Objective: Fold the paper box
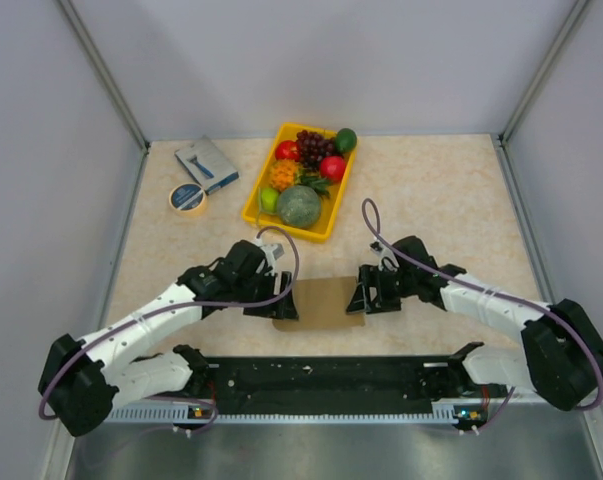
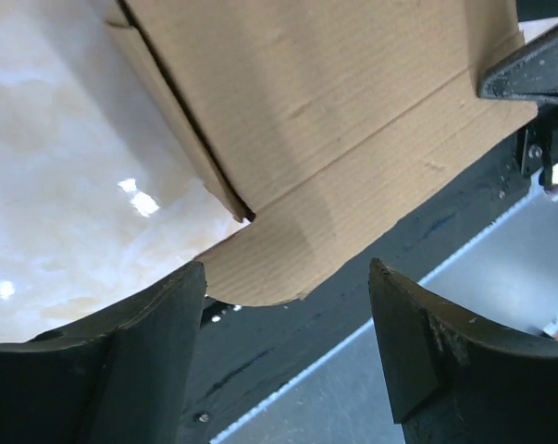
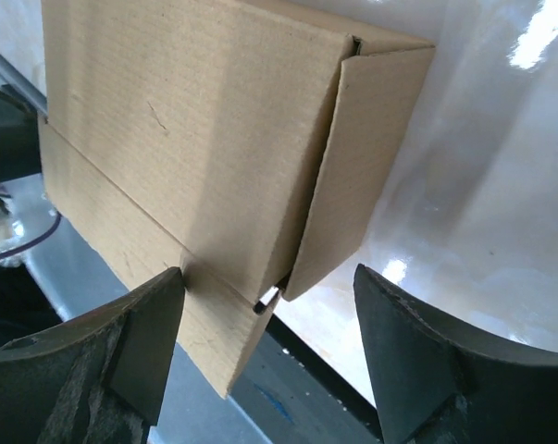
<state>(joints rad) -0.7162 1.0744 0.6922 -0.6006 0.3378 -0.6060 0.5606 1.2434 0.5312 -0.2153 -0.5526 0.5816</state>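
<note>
Brown box (image 1: 319, 302) lies part-folded on the near side of the tray (image 1: 249, 208); left end effector (image 2: 288, 268) and right end effector (image 3: 269, 270) flank its ends, both apart, seemingly poised to tuck flaps

Your arms (image 1: 141, 335): white links, black joints, bulky at the shoulders | cables (image 1: 365, 218): purple, one looping over each wrist | fingers (image 2: 140, 370): matte black wedges, scuffed edges | base rail (image 1: 321, 385): black, pale perforated strip along its near edge
</note>
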